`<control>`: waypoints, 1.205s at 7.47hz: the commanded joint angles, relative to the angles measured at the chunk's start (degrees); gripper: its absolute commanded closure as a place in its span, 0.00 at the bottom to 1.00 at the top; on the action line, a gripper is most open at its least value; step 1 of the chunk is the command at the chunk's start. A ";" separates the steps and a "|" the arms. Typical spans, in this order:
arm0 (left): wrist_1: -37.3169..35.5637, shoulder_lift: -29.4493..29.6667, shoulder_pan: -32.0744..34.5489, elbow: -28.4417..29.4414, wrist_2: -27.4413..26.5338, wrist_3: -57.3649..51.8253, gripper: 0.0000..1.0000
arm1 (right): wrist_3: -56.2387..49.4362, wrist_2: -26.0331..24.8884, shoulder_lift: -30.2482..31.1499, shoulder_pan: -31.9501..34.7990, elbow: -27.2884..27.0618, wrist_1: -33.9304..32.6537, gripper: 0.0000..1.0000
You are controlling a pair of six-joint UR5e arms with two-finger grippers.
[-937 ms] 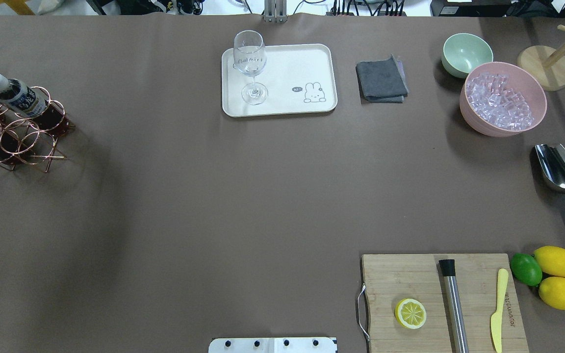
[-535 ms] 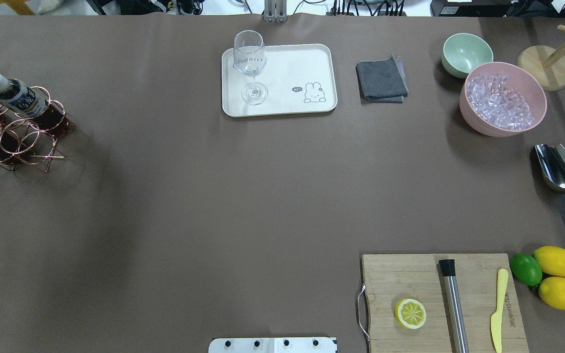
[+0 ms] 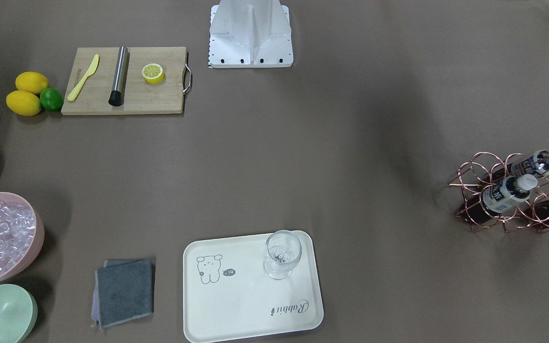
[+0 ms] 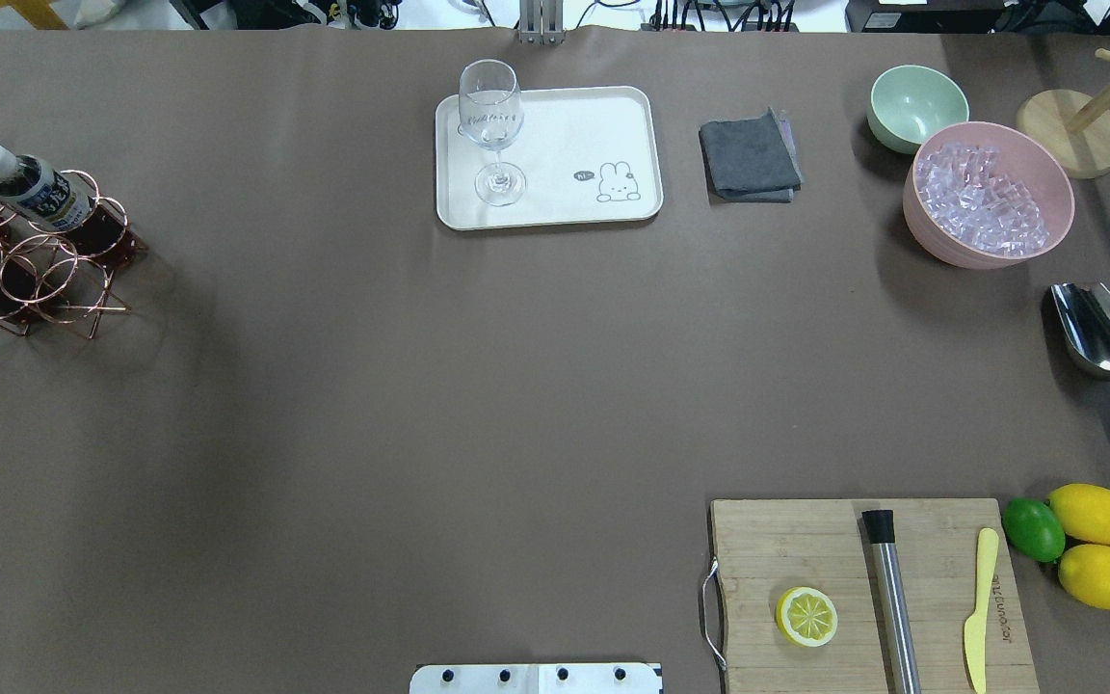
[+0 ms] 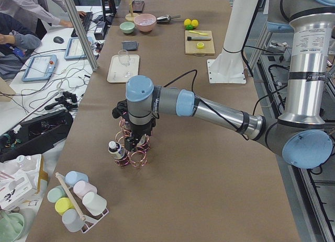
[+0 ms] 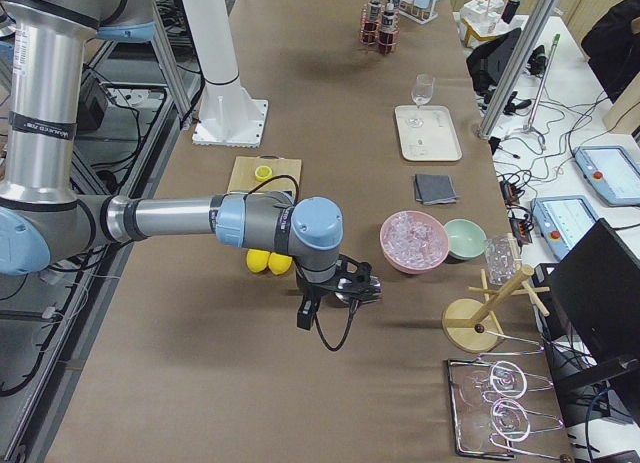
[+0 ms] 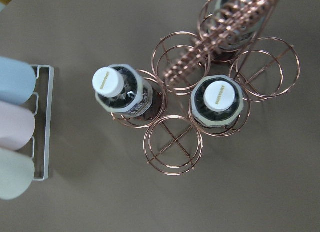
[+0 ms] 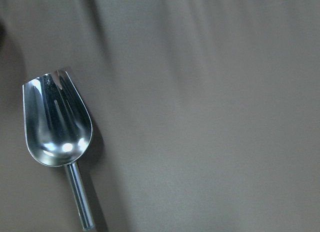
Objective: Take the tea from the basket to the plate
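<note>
We see the tea (image 7: 218, 95) seated in the basket (image 7: 172, 147), a twin bottle (image 7: 107, 80) at nine o'clock. The left gripper (image 5: 136, 142) hangs just above, seemingly clear of it. Its jaws are open, as are those of the right gripper (image 6: 352, 287) over the scoop (image 8: 57, 122).

Brown-covered table (image 4: 420, 386). Carries wire basket (image 4: 35, 280) at left edge, cream plate (image 4: 613, 116) far centre, grey cloth (image 4: 750, 159) beside it. At right: green bowl (image 4: 916, 106), pink bowl (image 4: 940, 253), scoop (image 4: 1099, 337). Near right: cutting board (image 4: 786, 540), two lemons (image 4: 1093, 514), lime (image 4: 1033, 528).
</note>
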State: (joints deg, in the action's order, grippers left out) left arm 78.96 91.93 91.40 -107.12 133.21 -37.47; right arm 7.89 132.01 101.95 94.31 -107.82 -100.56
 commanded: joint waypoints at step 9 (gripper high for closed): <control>-0.04 12.47 -4.13 6.47 0.91 -29.32 0.02 | 0.72 -0.26 -8.74 -4.64 -3.18 -6.09 0.00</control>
State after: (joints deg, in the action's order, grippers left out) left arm 79.17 102.11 87.33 -102.93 133.66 -65.99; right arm 8.54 131.96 98.28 92.18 -109.73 -101.54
